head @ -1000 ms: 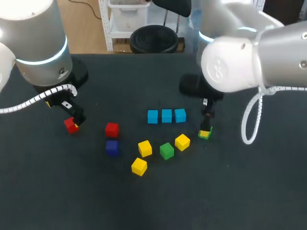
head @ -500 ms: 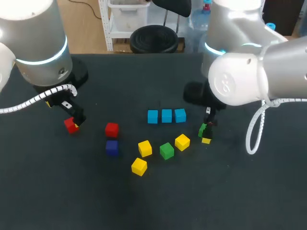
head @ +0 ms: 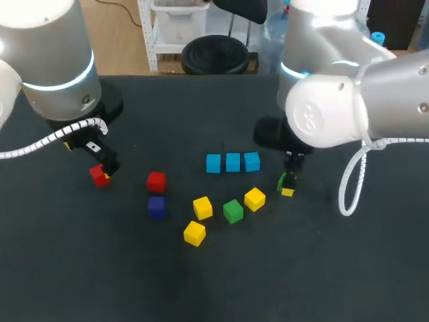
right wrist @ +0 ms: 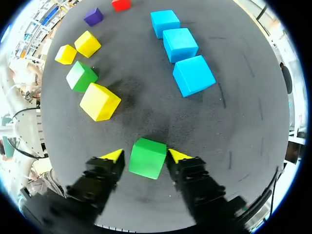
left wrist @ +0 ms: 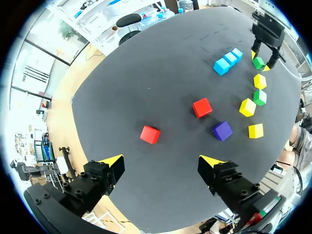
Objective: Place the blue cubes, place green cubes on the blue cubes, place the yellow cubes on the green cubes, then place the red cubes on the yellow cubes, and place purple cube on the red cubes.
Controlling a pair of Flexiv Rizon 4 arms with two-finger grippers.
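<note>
My right gripper is closing on a plain, matte green cube, with one yellow tip near each side face. Just ahead of it lies a yellow cube. Beyond that, three blue cubes sit in a close row. My left gripper hangs released, with a red cube ahead of it, untouched.
</note>
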